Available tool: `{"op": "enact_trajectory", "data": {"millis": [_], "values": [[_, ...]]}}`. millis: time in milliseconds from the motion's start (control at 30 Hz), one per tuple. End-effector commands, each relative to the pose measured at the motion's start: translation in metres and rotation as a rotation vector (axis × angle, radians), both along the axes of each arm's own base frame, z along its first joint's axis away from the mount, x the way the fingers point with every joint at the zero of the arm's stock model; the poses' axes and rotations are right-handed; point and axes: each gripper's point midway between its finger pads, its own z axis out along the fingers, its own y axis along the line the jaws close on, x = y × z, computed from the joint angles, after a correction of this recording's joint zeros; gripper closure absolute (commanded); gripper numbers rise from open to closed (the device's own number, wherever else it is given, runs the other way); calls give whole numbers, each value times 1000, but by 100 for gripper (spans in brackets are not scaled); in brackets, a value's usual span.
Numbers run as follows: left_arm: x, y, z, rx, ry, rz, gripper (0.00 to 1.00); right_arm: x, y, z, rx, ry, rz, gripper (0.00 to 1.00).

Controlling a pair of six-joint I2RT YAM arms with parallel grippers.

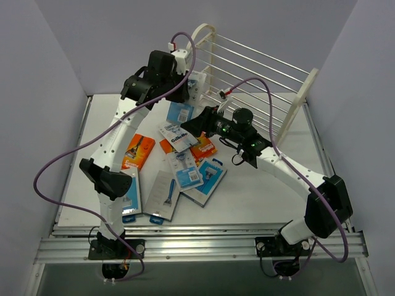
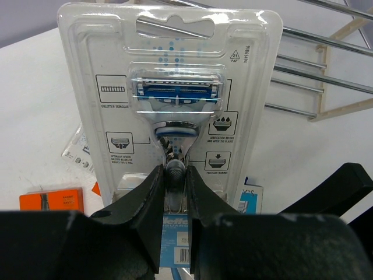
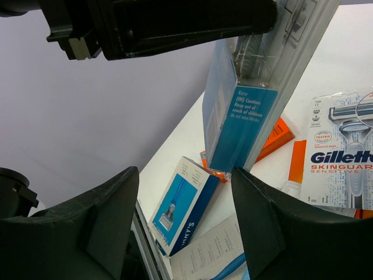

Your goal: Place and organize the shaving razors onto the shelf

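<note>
My left gripper (image 2: 175, 175) clamps a razor pack (image 2: 175, 87) by its lower end, upright, near the shelf (image 2: 326, 76). The overhead view shows that grip. Below, my right gripper (image 3: 185, 178) gapes, holding nothing.

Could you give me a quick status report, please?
Left gripper shut on razor pack, aloft near shelf. Right gripper open, empty, close to it. Nothing blocking shelf.

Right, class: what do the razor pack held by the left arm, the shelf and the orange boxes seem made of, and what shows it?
The razor pack: a clear, glossy plastic blister over printed card; it shows glare and see-through edges.
The shelf: thin shiny rods, probably metal; the cream matte end frames could be plastic or painted wood.
The orange box: likely printed cardboard, going by its flat faces and sharp edges.
</note>
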Motion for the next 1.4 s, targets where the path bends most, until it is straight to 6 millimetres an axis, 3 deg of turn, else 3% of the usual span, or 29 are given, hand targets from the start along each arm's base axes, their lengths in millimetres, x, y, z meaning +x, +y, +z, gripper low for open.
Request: {"op": "enact_trajectory", "data": {"millis": [0, 400, 800, 1033, 1367], "values": [[-7, 11, 55, -64, -135, 38, 98, 1, -3, 21, 23, -64, -32, 40], [0, 38, 41, 68, -141, 132, 98, -1, -7, 17, 1, -63, -43, 42], [-8, 13, 44, -38, -111, 60, 98, 3, 0, 24, 38, -61, -24, 41], [-14, 9, 54, -79, -118, 48, 98, 8, 2, 16, 32, -47, -32, 42], [-19, -3, 51, -139, -95, 8, 98, 12, 5, 21, 54, -47, -33, 53]]}}
